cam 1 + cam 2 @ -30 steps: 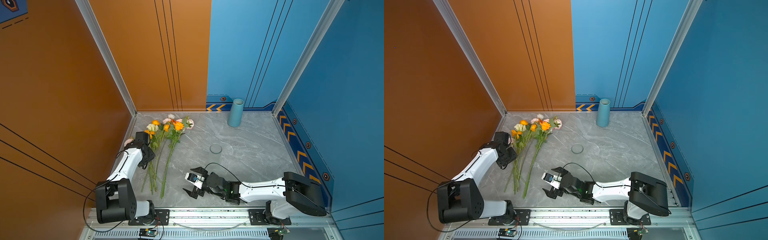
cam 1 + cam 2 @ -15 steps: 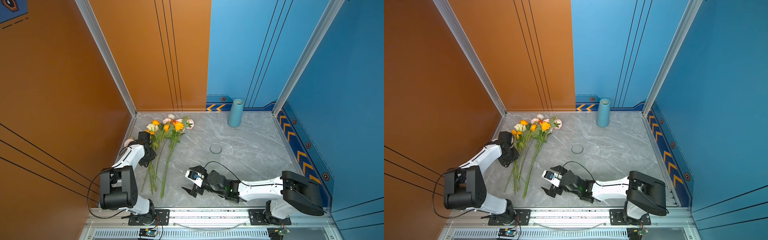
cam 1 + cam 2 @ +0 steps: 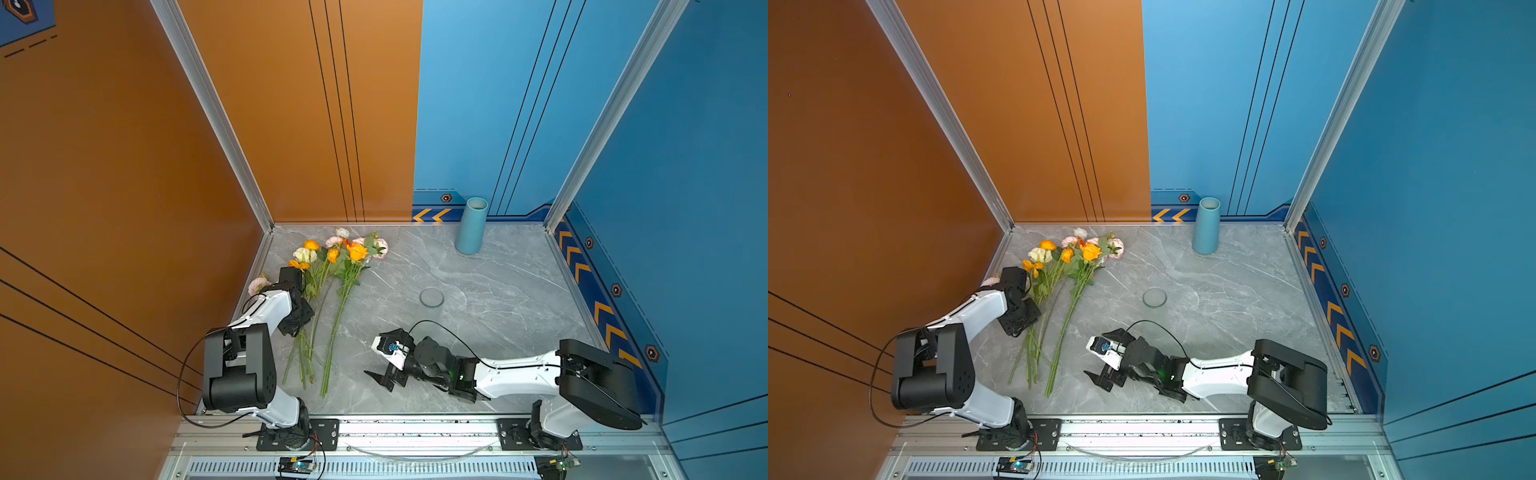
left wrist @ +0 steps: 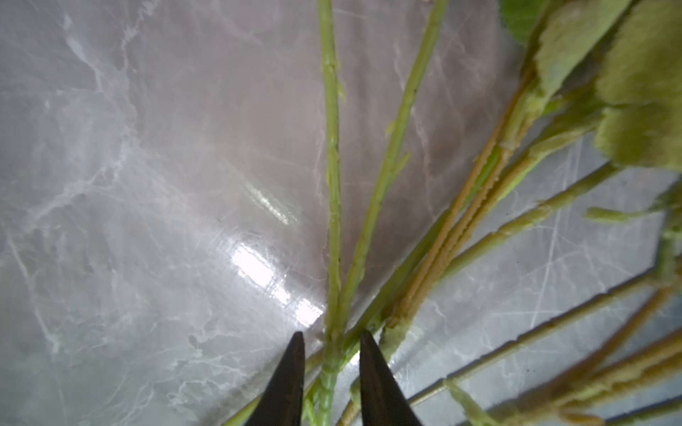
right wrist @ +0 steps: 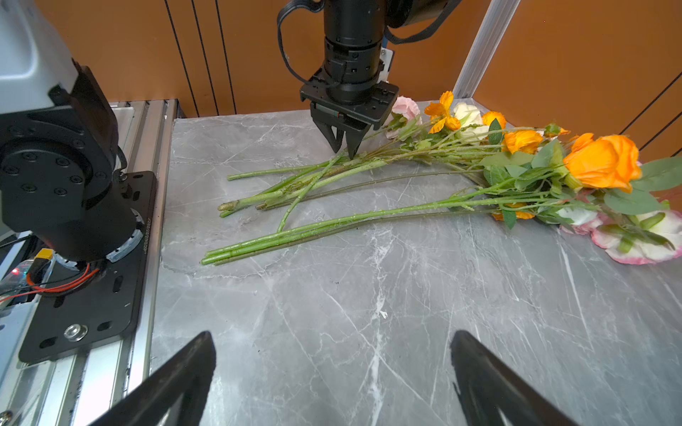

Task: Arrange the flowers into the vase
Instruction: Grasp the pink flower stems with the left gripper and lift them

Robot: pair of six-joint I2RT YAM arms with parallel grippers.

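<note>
Far from the vase [image 3: 471, 226], the left gripper [image 4: 332, 337], barely parted, is straddling mid-stem flowers [image 5: 516, 173], probably light and bendy; the right gripper [image 5: 332, 341] is gaping empty.

Flowers [image 3: 357, 251] flat on the table's [image 3: 498, 332] left; vase [image 3: 471, 226] upright at the back wall.

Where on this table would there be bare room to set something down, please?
The widest bare patch is right of the clear glass, bordered by the blue vase, the right wall and the right arm. A narrower strip lies between the flowers and the right hand. The left is crowded: the left hand sits among the stems.
</note>
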